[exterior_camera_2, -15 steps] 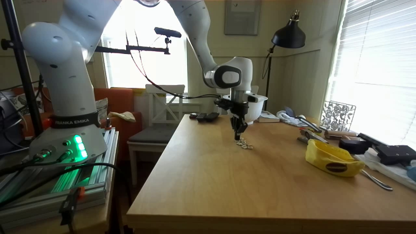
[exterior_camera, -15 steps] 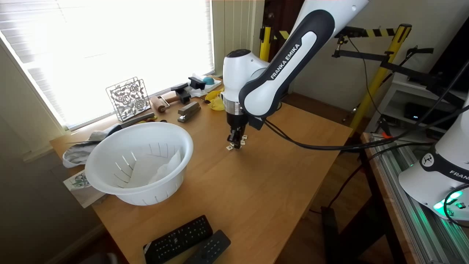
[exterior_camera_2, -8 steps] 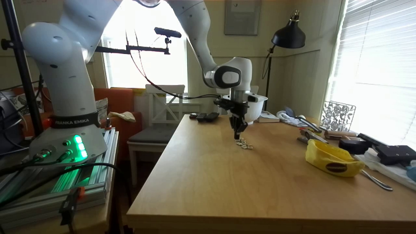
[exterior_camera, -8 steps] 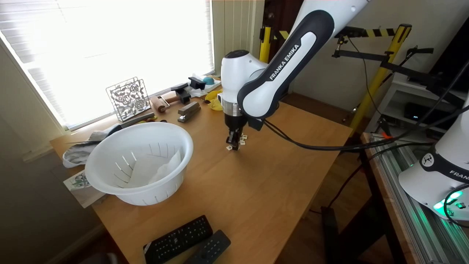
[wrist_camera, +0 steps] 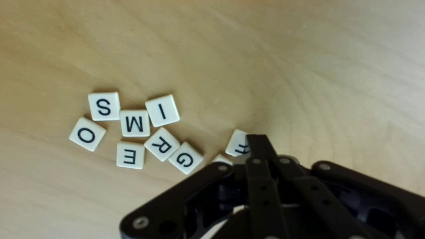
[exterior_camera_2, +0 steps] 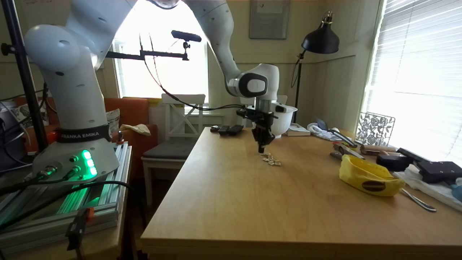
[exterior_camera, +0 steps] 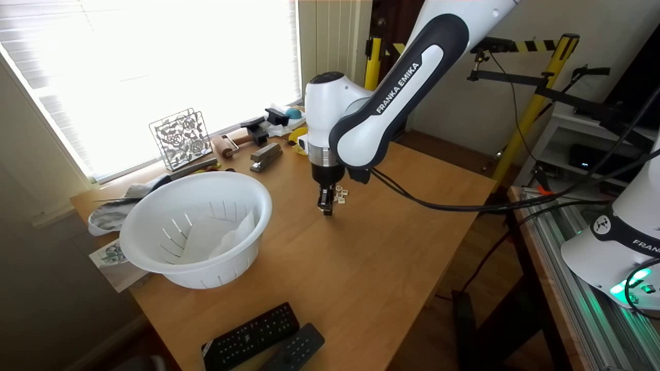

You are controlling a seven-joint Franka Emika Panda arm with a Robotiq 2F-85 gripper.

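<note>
My gripper (wrist_camera: 259,146) points down at the table with its fingers pressed together, nothing visible between them. In the wrist view its tip overlaps a white letter tile (wrist_camera: 236,146), whose letter is partly covered; whether they touch I cannot tell. Another tile (wrist_camera: 221,159) peeks out behind the linkage. To the left lie tiles marked G (wrist_camera: 186,158), R (wrist_camera: 162,144), I (wrist_camera: 162,110), M (wrist_camera: 134,123), S (wrist_camera: 104,106), E (wrist_camera: 130,155) and O (wrist_camera: 87,134), flat and face up. Both exterior views show the gripper (exterior_camera: 327,210) low beside the tile group (exterior_camera_2: 271,159).
A white slotted bowl (exterior_camera: 258,206) with pale sheets inside stands near the table edge, two black remotes (exterior_camera: 252,335) in front. Along the window side are a stapler (exterior_camera: 266,157), a wire napkin holder (exterior_camera: 180,139) and a yellow banana-labelled pouch (exterior_camera_2: 368,177). Cables hang from the arm.
The shut gripper has shifted a little sideways, toward the bowl's side, over a stray tile that showed beside it earlier. The main tile group looks unmoved.
</note>
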